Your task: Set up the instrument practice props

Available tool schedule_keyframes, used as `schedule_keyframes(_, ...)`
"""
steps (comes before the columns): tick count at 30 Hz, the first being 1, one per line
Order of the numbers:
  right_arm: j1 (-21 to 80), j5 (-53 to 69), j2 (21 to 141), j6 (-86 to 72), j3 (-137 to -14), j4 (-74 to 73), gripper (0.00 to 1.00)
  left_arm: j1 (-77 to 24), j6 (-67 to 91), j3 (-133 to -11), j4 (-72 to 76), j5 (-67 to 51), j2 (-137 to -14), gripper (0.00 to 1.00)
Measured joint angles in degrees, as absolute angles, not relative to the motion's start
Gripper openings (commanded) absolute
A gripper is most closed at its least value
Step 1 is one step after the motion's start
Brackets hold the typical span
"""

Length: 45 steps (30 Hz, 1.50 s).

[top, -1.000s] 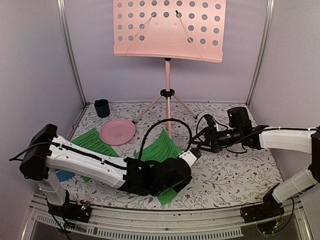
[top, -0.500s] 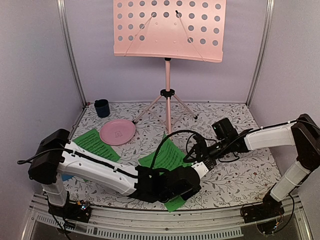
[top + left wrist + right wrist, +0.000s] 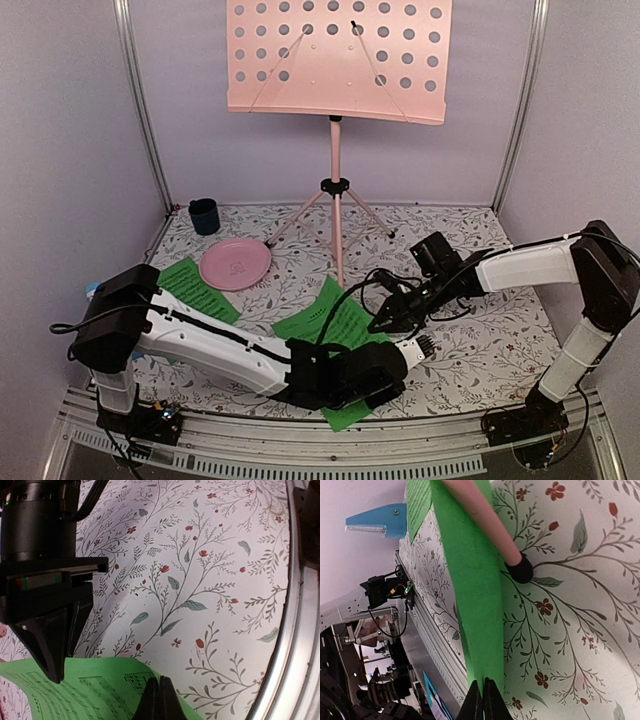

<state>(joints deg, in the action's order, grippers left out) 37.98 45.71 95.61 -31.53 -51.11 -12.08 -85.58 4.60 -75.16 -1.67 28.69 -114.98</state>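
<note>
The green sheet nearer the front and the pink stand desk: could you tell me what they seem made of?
The green sheet looks like thin matte paper: it bends and carries printed notation. The stand desk is a rigid, evenly punched panel, painted metal or plastic; unclear which.

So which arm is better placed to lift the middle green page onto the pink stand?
Right, probably. The right gripper looks closed on the green page, near the pink stand. The left gripper is shut over that page without clearly pinching it, and its arm lies stretched low.
</note>
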Motion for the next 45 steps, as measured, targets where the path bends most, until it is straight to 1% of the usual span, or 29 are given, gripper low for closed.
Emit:
schedule_keyframes(1, 37.98, 45.82, 95.72, -31.24, -51.16, -12.51, 0.0, -85.58, 4.36, -75.13, -1.61, 28.42, -114.98, 0.02)
schedule_keyframes(5, 37.98, 45.91, 95.72, -29.91, -51.16, -13.39, 0.0, -85.54, 3.38, -73.97, -1.37, 27.05, -114.39, 0.22)
schedule_keyframes(6, 37.98, 45.89, 95.57, -29.78, -51.16, -13.28, 0.0, -85.43, 3.64, -72.69, -1.32, 26.26, -113.45, 0.29)
schedule_keyframes(7, 37.98, 45.71, 95.04, -29.65, -50.85, -12.6, 0.0, -85.23, 3.64, -71.48, -1.39, 25.71, -112.25, 0.32)
schedule_keyframes(9, 37.98, 44.88, 92.62, -29.67, -49.47, -10.44, 0.0, -84.77, 3.9, -68.64, -0.73, 24.16, -109.3, 0.35)
schedule_keyframes(12, 37.98, 42.3, 85.56, -29.52, -46.48, -6.09, 0.0, -83.05, 5.56, -62.22, 1.1, 21.41, -101.89, 0.48)
schedule_keyframes(14, 37.98, 40.56, 81.14, -29.02, -45.08, -2.85, 0.0, -81.01, 6.68, -58.52, 2.87, 19.88, -96.66, 0.63)
schedule_keyframes(16, 37.98, 38.81, 77.58, -27.92, -44.31, 0.1, 0.0, -78.98, 7.64, -55.7, 4.54, 18.87, -92.23, 0.82)
schedule_keyframes(18, 37.98, 37.67, 75.4, -26.3, -44.14, 1.61, 0.0, -76.99, 7.99, -53.28, 5.93, 18.28, -88.31, 0.96)
schedule_keyframes(19, 38.0, 37.19, 74.28, -25.1, -44.12, 2.02, 0.0, -75.94, 8.6, -51.72, 6.83, 17.56, -86.11, 0.99)
schedule_keyframes(29, 39.0, 36.73, 62.08, -9.08, -43.75, 0.58, 0.0, -62.74, 8.69, -32.8, 14.87, 7.55, -60.23, 0.99)
schedule_keyframes(32, 39.16, 37.04, 58.57, -5.45, -43.75, 0.3, 0.0, -59.16, 8.69, -29.32, 17.06, 4.51, -56.1, 0.99)
schedule_keyframes(36, 39.29, 39.18, 55.05, -2.85, -43.75, 0.91, 0.0, -56.71, 8.67, -28.45, 19.25, 0.27, -55.31, 0.99)
schedule_keyframes(41, 39.33, 42.46, 52.6, -1.63, -43.75, 3.05, 0.0, -56.42, 8.69, -28.58, 24.25, -5.13, -57.19, 0.99)
schedule_keyframes(45, 39.33, 44.82, 50.3, -1.26, -43.24, 5.26, 0.0, -56.23, 9.08, -30.15, 28.34, -10.33, -60.29, 0.96)
